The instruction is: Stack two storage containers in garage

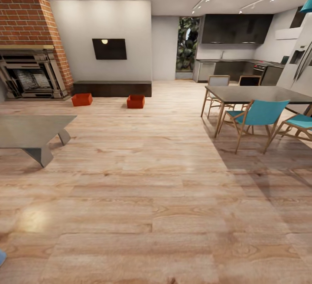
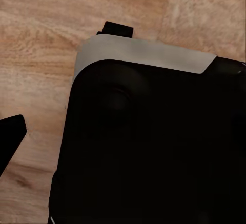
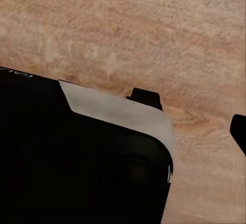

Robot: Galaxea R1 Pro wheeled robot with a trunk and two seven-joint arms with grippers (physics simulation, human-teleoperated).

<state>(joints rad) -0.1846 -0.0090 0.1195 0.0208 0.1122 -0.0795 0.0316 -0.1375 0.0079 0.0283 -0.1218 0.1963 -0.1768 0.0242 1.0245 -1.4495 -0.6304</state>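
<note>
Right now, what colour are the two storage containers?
Orange-red, both storage containers; clearest in the head view.

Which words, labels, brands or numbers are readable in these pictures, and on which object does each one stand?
Pale lettering, possibly "GAL", on the robot's dark body at the edge of the right wrist view: cut off and too small to read with certainty.
The two storage containers, the wall TV and the kitchen cabinets: no readable text.
</note>
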